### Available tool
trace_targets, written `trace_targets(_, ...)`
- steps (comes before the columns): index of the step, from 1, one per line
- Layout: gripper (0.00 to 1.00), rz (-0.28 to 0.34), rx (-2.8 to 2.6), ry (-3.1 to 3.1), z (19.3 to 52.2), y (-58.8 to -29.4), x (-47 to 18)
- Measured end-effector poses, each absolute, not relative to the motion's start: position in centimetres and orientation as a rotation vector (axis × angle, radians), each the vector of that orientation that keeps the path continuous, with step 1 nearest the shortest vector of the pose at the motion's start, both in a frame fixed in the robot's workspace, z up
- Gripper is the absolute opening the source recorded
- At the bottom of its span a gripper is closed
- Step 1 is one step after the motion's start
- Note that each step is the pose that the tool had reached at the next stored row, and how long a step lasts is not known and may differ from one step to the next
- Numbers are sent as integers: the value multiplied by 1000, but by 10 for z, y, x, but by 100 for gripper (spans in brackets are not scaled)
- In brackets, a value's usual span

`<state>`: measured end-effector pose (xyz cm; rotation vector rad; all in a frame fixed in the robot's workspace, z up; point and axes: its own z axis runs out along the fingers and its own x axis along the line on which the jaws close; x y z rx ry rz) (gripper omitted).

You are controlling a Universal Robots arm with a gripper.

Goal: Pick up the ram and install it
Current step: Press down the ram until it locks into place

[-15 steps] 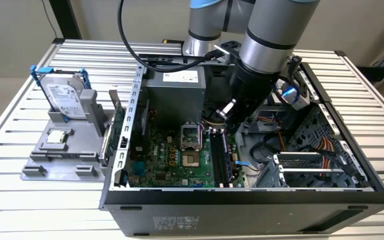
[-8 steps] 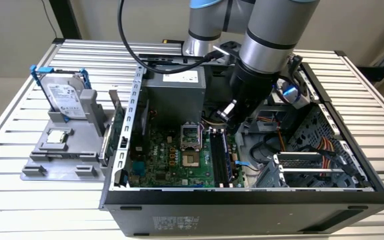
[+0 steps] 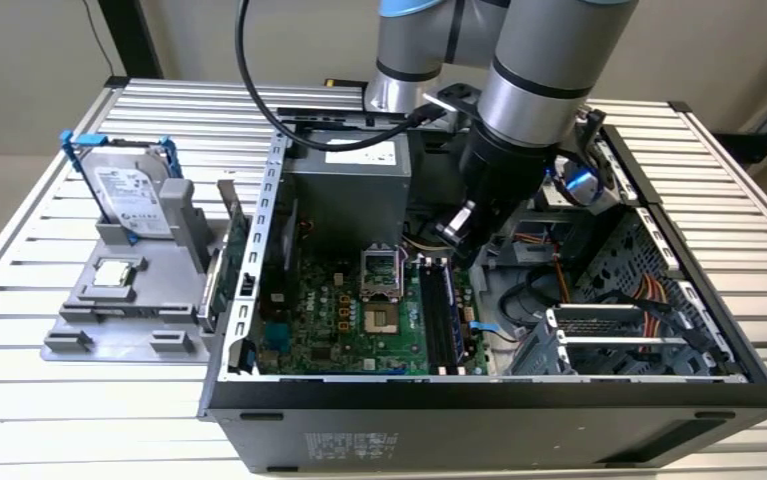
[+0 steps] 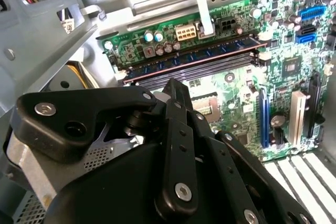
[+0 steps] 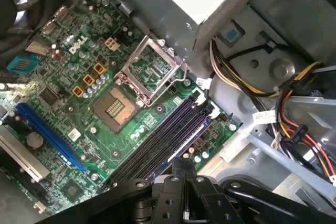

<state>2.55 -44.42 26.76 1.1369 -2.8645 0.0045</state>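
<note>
The ram [image 4: 194, 57] is a long dark blue-green stick with black chips. It stands on edge in a memory slot of the green motherboard [image 5: 131, 129], near the board's edge, and also shows as ram [image 3: 445, 310] and ram [image 5: 181, 142]. My gripper [image 5: 184, 167] is inside the open computer case, close above one end of that slot row. Its black fingertips are pressed together with nothing between them. Whether they touch the stick I cannot tell. In the exterior view the gripper [image 3: 458, 228] hangs over the far end of the slots.
An open CPU socket [image 5: 118, 106] lies beside the slots. Cable bundles [image 5: 294, 124] and a drive cage [image 3: 623, 330] crowd the case at the exterior view's right. A grey fixture [image 3: 130, 320] outside the case holds a hard drive [image 3: 130, 190] and a small silver chip [image 3: 116, 272].
</note>
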Motion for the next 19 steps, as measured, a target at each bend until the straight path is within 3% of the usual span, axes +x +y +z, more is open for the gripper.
trace_targets(19, 0, 10, 1306, -2792, 268, -444, 26)
